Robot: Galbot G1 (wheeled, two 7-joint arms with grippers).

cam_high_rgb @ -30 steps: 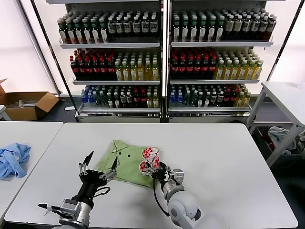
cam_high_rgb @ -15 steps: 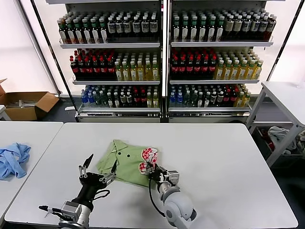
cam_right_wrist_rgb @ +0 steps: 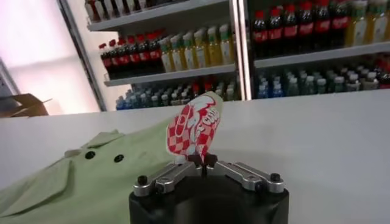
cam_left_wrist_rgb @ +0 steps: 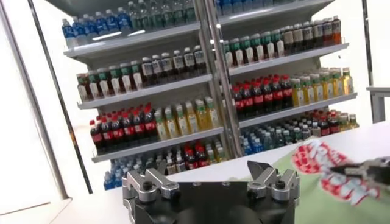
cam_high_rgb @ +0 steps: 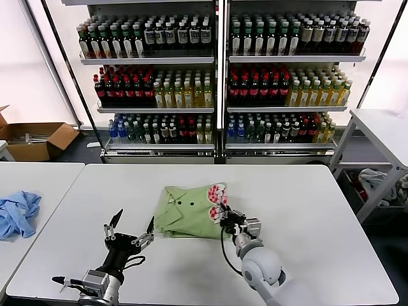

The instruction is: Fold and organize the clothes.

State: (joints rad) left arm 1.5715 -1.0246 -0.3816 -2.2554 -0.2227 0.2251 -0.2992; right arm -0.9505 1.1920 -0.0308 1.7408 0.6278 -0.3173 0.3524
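Fingers of the right gripper [cam_high_rgb: 222, 213], head view: pressed together, pinching the checkered edge of the T-shirt [cam_high_rgb: 185, 220], one item, light green, part-folded mid-table [cam_high_rgb: 306, 210]. Left gripper [cam_high_rgb: 131, 231]: fingers spread, holding nothing, just beside the T-shirt's near-left corner. One blue garment [cam_high_rgb: 17, 213] well left of the T-shirt.

Left wrist view: spread fingers [cam_left_wrist_rgb: 148, 183]; T-shirt [cam_left_wrist_rgb: 323, 176] beyond them.

Right wrist view: fingertips [cam_right_wrist_rgb: 201, 162] clamp the print's lower edge. Handling, judged: light, soft, limp; hold by hems or corners.
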